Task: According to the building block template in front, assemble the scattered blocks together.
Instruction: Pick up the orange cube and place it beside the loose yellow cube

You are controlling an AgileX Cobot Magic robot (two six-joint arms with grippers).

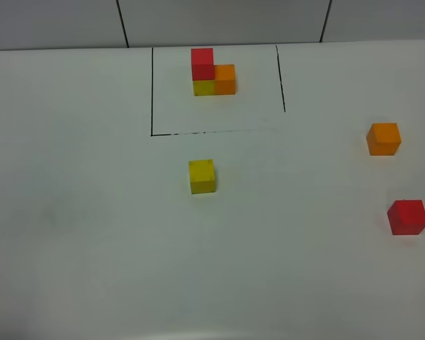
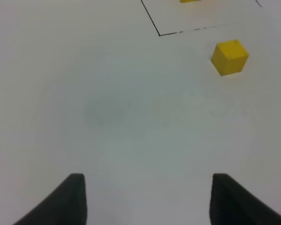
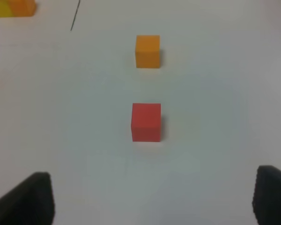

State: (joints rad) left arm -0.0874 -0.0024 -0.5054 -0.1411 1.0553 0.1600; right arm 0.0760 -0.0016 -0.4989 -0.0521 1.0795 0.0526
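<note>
The template (image 1: 212, 72) sits at the far side of the table (image 1: 92, 248), inside a frame of thin black lines (image 1: 152, 92): a red cube on a yellow one, with an orange cube touching the yellow one's right side. The three loose blocks lie apart from each other. The yellow block (image 1: 202, 176) sits just in front of the frame near the middle, while the orange block (image 1: 383, 139) and the red block (image 1: 407, 217) lie well off to the right, the red nearer the robot. Nothing is joined yet. The blocks are cubes, so there is no long axis to line up with, only faces. In the right wrist view the red block (image 3: 146, 122) lies straight ahead, centred between the right jaws with its faces square to them, and the orange block (image 3: 147, 51) sits beyond it on the same line. The right arm is clearly nearer to both. The right jaws stand wide apart and hold nothing. The left jaws are parted less widely and are also empty. The yellow block (image 2: 230, 57) lies ahead of them but off their centre line, towards the middle of the table and slightly turned, so I judge the left arm would need a sideways shift and a small twist first.
</note>
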